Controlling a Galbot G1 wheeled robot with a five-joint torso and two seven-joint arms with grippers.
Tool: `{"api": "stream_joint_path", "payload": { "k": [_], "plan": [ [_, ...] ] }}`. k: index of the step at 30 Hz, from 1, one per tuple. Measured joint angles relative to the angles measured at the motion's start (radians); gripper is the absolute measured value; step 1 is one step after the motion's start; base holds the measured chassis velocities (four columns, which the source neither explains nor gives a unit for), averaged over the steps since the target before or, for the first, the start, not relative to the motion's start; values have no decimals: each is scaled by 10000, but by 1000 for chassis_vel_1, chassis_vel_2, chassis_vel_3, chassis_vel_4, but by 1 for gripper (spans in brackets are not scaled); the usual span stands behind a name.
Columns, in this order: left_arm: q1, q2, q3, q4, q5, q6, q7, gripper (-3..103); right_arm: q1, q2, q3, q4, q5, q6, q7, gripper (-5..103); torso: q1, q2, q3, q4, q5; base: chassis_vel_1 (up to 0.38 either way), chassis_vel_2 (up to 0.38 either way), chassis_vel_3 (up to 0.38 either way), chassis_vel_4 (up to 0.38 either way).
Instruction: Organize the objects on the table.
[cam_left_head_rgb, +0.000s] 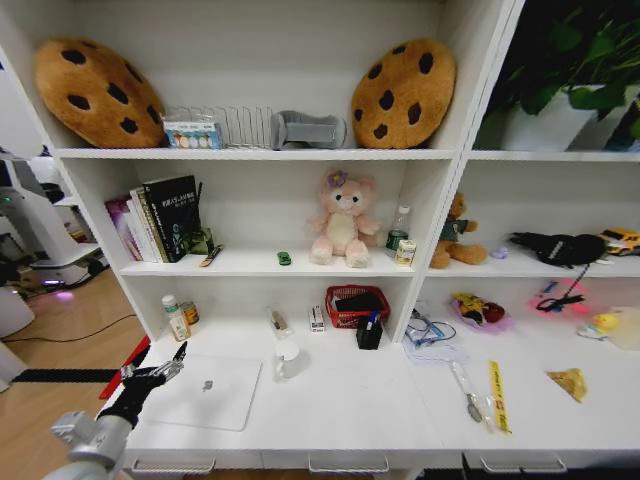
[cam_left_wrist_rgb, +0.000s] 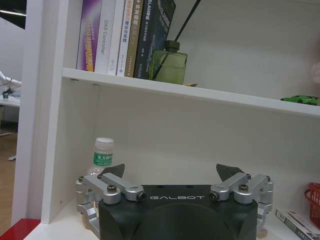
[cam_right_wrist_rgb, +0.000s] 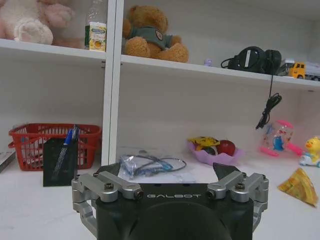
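Observation:
A thin silver laptop (cam_left_head_rgb: 205, 391) lies shut on the white table (cam_left_head_rgb: 350, 405) at the front left. My left gripper (cam_left_head_rgb: 172, 363) hovers at the laptop's left edge, open and holding nothing; in its own wrist view the left gripper (cam_left_wrist_rgb: 172, 172) faces the shelving. A tiny green toy car (cam_left_head_rgb: 284, 258) sits on the middle shelf, and the car (cam_left_wrist_rgb: 300, 99) shows again from the left wrist. A blue-capped pen (cam_right_wrist_rgb: 68, 136) stands in a black holder (cam_left_head_rgb: 369, 332). My right gripper (cam_right_wrist_rgb: 167, 171) is open and empty above the table, facing the bagged cables and fruit bowl.
A small bottle (cam_left_head_rgb: 176, 318) stands by the shelf wall behind the laptop. A red basket (cam_left_head_rgb: 355, 304), a glass (cam_left_head_rgb: 286, 358), bagged cables (cam_left_head_rgb: 430, 332), a yellow ruler (cam_left_head_rgb: 497, 396) and toys (cam_left_head_rgb: 478, 310) crowd the back and right. Books (cam_left_head_rgb: 160, 220) and plush toys fill the shelf.

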Motion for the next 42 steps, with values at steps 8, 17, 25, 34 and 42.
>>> {"api": "stream_joint_path", "payload": {
  "k": [8,17,25,34,42],
  "plan": [
    [0,0,0,0,0,0,2,100,2359,-1811,1031,-310,1923,-1615,-1843,100,1,-2,1,5,3,0,0,0,0],
    [0,0,0,0,0,0,2,100,3308,-2404,1137,-924,2159,-1947,-2374,100,2,-2,1,1,0,0,0,0,0],
    [0,1,0,-1,0,0,1,100,3469,-2392,1186,-1276,2415,-1902,-2310,100,2,-1,0,0,0,-63,-72,58,66],
    [0,1,0,0,0,0,1,100,3486,-2253,1210,-1623,2434,-1736,-2301,100,2,-1,-1,-1,1,-95,-93,101,100],
    [0,1,0,0,0,0,1,100,3562,-2359,1358,-1816,2580,-1731,-2265,100,1,0,-1,2,-1,-51,-50,54,64]
  ]
}}
